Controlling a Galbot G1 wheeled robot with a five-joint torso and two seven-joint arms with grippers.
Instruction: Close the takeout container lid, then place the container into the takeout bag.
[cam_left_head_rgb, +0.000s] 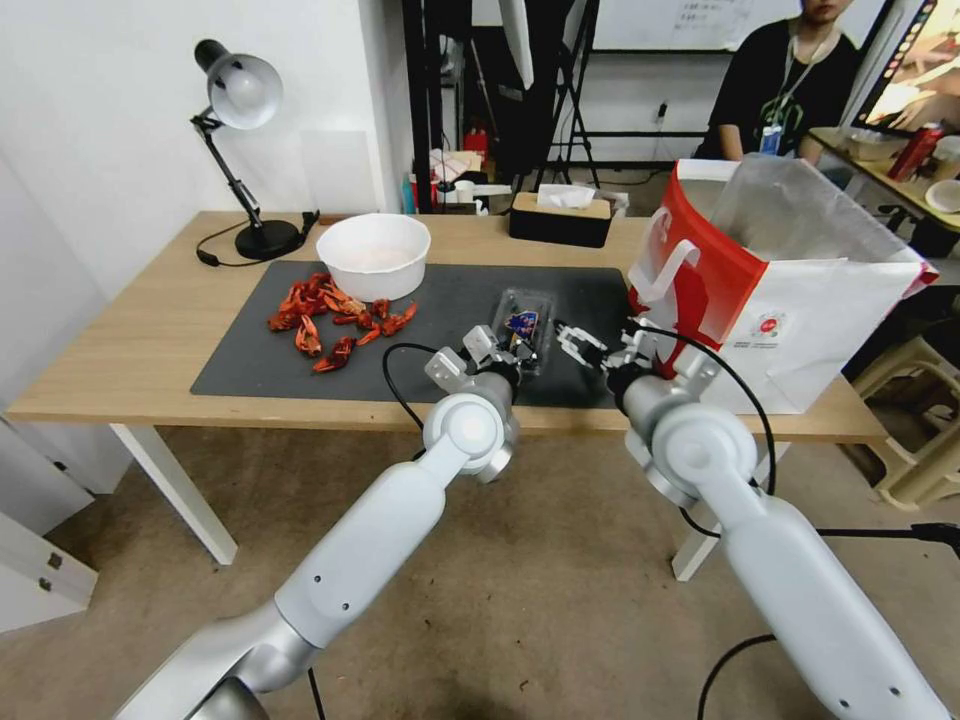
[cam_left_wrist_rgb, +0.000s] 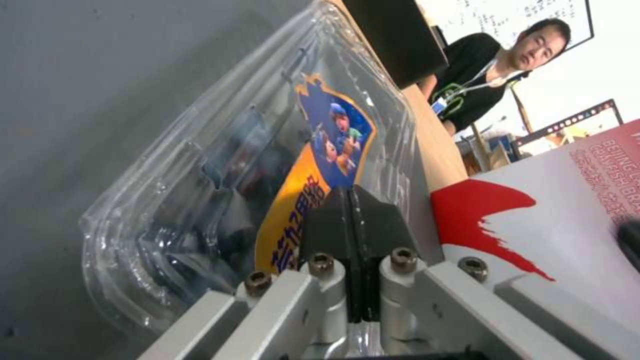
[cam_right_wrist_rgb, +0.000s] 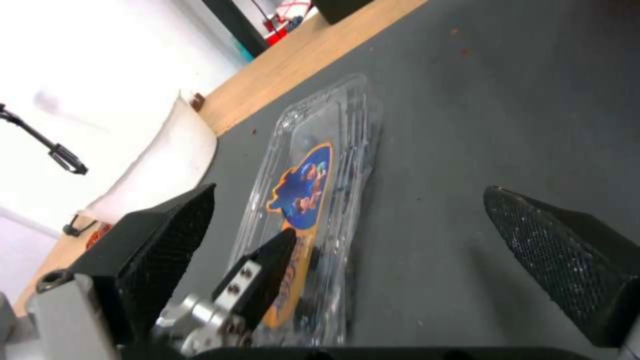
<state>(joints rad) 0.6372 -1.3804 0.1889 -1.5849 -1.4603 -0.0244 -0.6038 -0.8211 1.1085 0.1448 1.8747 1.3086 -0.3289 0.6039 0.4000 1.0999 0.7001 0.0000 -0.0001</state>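
Flanking one takeout container (cam_left_head_rgb: 524, 330): two grippers, left (cam_left_head_rgb: 508, 352), right (cam_left_head_rgb: 590, 352).

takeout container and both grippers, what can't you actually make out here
- Blueberries: dim through the takeout container beneath the lid label, left wrist view.
- Latch: the container's near edge sits behind the left gripper, head view, so whether it snapped shut is unclear.
- Contact: the left gripper's closed tips are at the lid; pressing or only touching, unclear.
- Takeout bag interior: walls hide it, head view.
- Right gripper: open, fingers cut off by the picture edges, right wrist view.
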